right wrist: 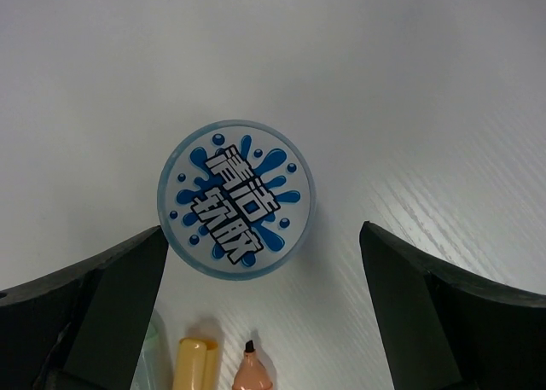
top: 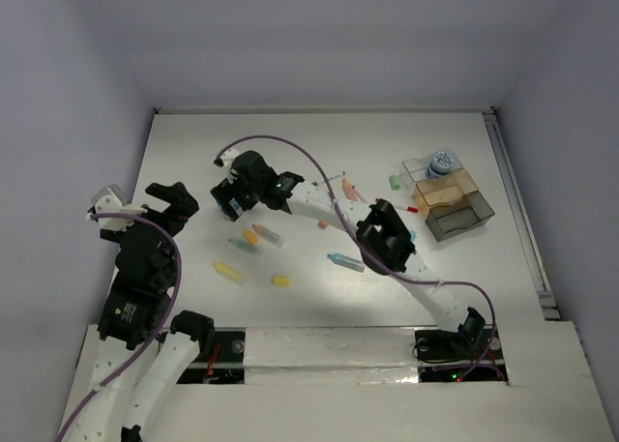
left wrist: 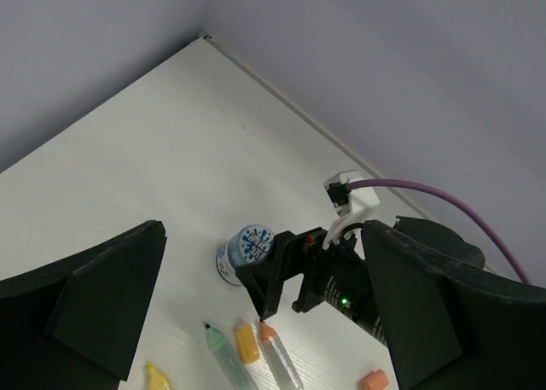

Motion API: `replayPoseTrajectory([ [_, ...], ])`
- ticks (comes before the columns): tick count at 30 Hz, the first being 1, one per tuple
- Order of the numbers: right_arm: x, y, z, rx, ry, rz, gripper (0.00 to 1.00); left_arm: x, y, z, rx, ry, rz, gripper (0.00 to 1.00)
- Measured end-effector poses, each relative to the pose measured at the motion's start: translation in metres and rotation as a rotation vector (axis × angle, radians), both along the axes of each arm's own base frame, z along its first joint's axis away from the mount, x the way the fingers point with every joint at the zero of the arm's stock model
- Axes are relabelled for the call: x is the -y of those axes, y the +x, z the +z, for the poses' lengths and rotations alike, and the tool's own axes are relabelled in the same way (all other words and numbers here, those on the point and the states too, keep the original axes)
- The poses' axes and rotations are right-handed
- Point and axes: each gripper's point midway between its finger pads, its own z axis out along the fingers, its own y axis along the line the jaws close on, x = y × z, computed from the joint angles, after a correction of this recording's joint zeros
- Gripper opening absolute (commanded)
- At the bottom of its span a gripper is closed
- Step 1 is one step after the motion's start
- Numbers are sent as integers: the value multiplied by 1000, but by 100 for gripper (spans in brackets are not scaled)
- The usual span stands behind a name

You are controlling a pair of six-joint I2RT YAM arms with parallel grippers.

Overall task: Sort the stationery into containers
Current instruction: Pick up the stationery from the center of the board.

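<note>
Lining up on a loose roll, far from the tray

Hovering straight above the blue-and-white patterned roll [right wrist: 236,198], the right gripper [right wrist: 261,229] has its fingers [right wrist: 111,305] spread wide. One sits at the roll's 8 o'clock and the other at its 4 o'clock, and neither touches it. The roll stands on its flat end on the white table [right wrist: 409,83] with its printed face up. That round body calls for a wide spread, and the jaws look set to straddle its widest part. At the roll's 6 o'clock lie a yellow stick [right wrist: 196,363] and an orange marker tip [right wrist: 250,371], close enough that a careless descent could nudge them.

From the top camera this arm reaches to about 10 o'clock on the table, and the gripper hides the roll there. The divided tray [top: 464,221] sits well apart at about 2 o'clock. A second roll [top: 443,162] is already in its far compartment, which is probably where this one belongs too.

The left gripper [top: 174,205] hangs at 9 o'clock, its fingers wide and empty. It faces the right gripper but stays out of the way.

A blue marker [top: 345,261] lies near the table's middle and a green eraser [top: 395,181] near the tray, among other loose pieces, so most of the sorting looks undone.
</note>
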Motion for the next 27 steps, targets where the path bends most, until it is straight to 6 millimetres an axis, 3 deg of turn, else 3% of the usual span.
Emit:
replayPoseTrajectory([
  [8,-12,4,-5,13,19,5,92,3,1,0,0,-1,-17,99],
  [11,-14,6,-7,19,23,0,81,5,1,0,1,0,-29,99],
  [13,-14,7,-7,21,26,-4,58,6,2,1,5,-1,-36,99],
  [22,-13,23,3,77,47,-75,47,15,4,7,25,9,-93,99],
  [25,3,33,12,96,54,-131,46,23,6,8,29,27,-144,99],
  [27,29,30,20,78,51,-168,45,31,8,8,35,44,-192,99],
])
